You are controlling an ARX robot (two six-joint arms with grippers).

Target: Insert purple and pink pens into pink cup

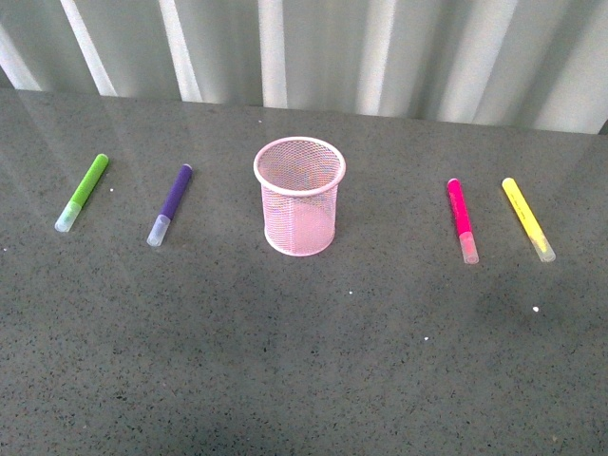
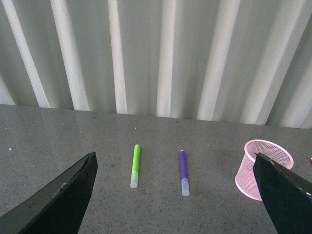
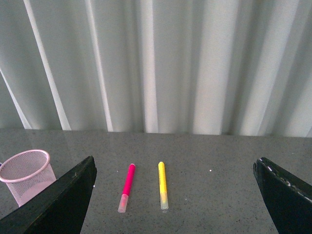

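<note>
The pink cup (image 1: 299, 196) stands upright in the middle of the grey table, empty as far as I can see. The purple pen (image 1: 171, 204) lies flat to its left and the pink pen (image 1: 462, 219) lies flat to its right, both with pale caps toward me. Neither arm shows in the front view. My left gripper (image 2: 175, 195) is open, held back from the purple pen (image 2: 184, 172), with the cup (image 2: 263, 169) beside one finger. My right gripper (image 3: 174, 195) is open too, back from the pink pen (image 3: 126, 187), the cup (image 3: 25, 176) off to one side.
A lime-green marker (image 1: 83, 191) lies left of the purple pen, and a yellow marker (image 1: 527, 218) lies right of the pink pen. Pale pleated curtains (image 1: 304, 47) hang behind the table's far edge.
</note>
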